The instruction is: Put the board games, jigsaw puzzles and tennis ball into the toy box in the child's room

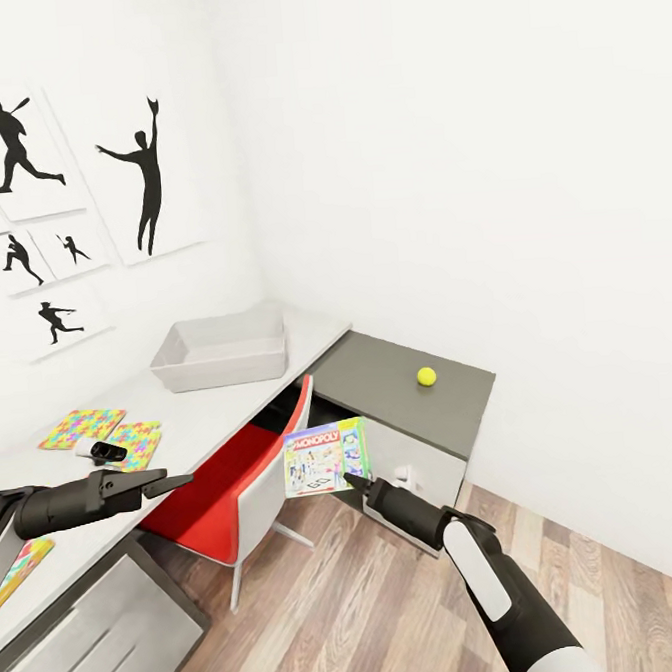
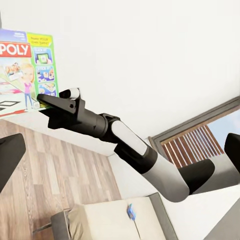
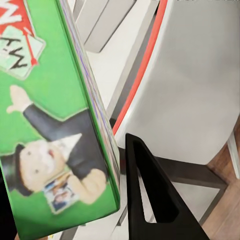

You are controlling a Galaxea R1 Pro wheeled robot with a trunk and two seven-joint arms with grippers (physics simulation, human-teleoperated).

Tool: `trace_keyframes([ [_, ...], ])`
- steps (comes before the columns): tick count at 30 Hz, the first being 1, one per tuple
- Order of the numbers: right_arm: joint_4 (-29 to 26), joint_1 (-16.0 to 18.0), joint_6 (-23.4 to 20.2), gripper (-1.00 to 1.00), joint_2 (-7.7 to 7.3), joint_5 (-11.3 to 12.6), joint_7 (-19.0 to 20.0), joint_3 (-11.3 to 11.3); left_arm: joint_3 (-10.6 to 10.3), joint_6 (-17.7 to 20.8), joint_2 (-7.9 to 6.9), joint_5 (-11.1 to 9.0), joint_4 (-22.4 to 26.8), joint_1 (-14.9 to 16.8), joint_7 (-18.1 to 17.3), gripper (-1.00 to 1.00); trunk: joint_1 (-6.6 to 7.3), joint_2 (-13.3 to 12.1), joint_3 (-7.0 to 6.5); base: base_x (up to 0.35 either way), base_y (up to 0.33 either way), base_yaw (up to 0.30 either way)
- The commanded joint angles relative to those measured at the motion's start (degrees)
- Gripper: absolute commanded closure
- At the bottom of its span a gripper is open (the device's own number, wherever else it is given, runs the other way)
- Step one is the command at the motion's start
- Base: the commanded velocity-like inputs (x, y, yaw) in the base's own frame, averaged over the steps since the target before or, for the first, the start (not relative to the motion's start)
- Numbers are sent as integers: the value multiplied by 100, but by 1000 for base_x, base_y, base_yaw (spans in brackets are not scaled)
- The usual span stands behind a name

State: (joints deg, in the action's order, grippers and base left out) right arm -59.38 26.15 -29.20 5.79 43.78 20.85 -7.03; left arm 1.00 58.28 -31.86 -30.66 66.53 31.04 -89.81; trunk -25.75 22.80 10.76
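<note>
A white-walled child's room with black sports prints (image 1: 22, 147) and a plank floor (image 1: 376, 614) is surrounding an L-shaped table (image 1: 211, 415). The right tool (image 1: 351, 478) is gripping a green-and-white Monopoly board game (image 1: 325, 457) by its lower corner, holding it upright in the air over the floor, between the red chair (image 1: 231, 484) and the dark grey part of the table. The grey toy box (image 1: 220, 352) is sitting on the pale top near the table's inner corner, well apart from the game. The tennis ball (image 1: 426, 376) is resting on the dark section, toward its far edge, and two jigsaw puzzles (image 1: 82, 428) are lying near the pale top's back edge with a small dark object (image 1: 108, 451) between them. A colourful flat thing (image 1: 19, 569) is showing at the picture's lower left edge; what it is cannot be told. The left tool (image 1: 166, 480) is hovering beside the pale top's front edge, holding nothing, its fingers wide apart. In my judgement the pinch is the main risk: holding only a corner, the box could pivot or slip out while swinging toward the toy box. The chair's backrest is standing in the direct path, so a low carry could clip it and knock the game loose.
</note>
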Motion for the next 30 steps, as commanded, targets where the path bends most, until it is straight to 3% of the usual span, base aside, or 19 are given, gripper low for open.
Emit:
trace_keyframes([
  [1, -3, 4, -34, 100, 2, 33, -2, 6, -4, 61, -1, -2, 1, 5, -19, -100, -3, 12, 12, 1, 1, 0],
  [23, -29, 4, -35, 100, 5, 38, -9, 4, -3, 61, -4, 7, 0, 4, -19, -100, -3, 12, 12, 34, 0, 80],
  [30, -117, 4, -286, 100, -17, 71, -16, 21, 0, 61, 0, 1, 0, 3, -19, -100, -3, 12, 12, 0, 0, 2],
])
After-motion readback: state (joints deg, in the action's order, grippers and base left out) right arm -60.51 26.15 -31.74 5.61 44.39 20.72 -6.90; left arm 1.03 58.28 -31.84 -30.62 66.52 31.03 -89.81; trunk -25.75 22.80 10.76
